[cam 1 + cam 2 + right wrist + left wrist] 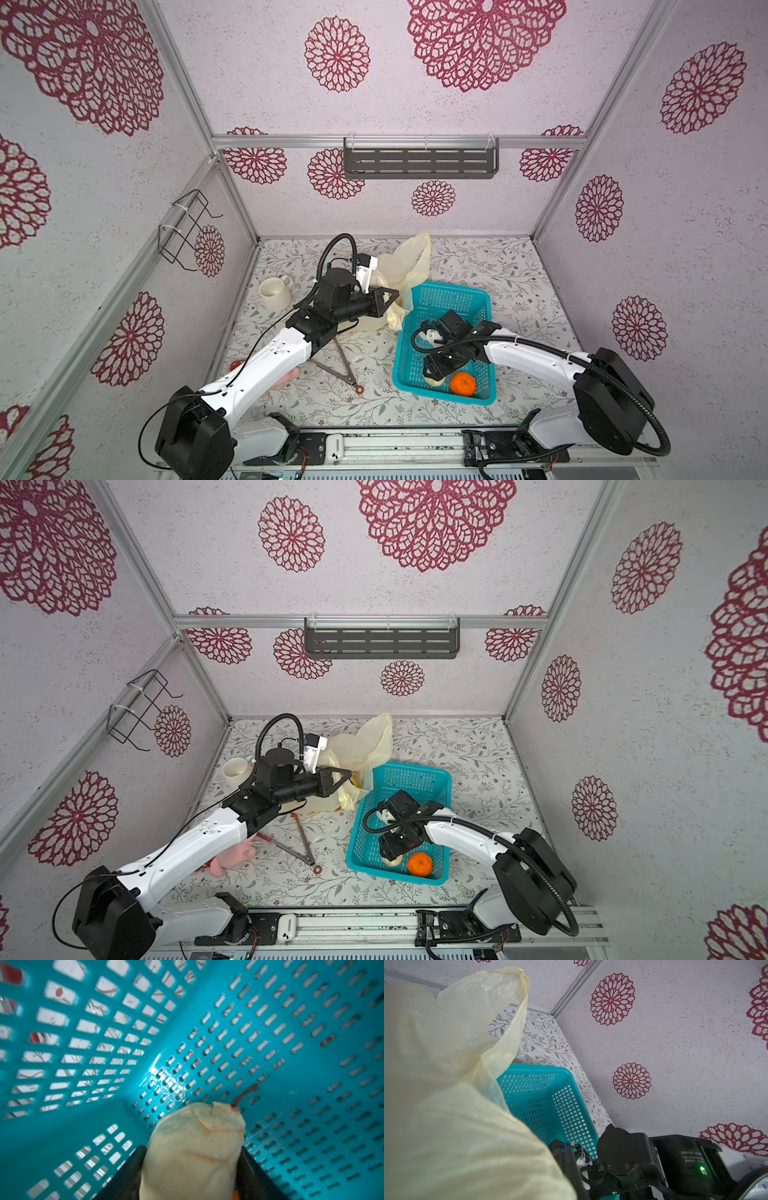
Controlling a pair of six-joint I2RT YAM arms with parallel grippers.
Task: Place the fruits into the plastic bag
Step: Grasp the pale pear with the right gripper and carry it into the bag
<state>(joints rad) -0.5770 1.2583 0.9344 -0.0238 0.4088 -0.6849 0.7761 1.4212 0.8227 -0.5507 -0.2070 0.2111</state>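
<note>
The cream-yellow plastic bag stands left of the teal basket, and it fills much of the left wrist view. My left gripper is shut on the bag's edge and holds it up. My right gripper is down in the basket's near end, closing on the beige pear, with a finger on each side. In both top views the pear peeks out under the gripper. An orange tangerine lies right beside it.
A cream mug stands at the far left. Metal tongs lie between left arm and basket. A pink plush toy lies under the left arm. Basket walls close in around the right gripper.
</note>
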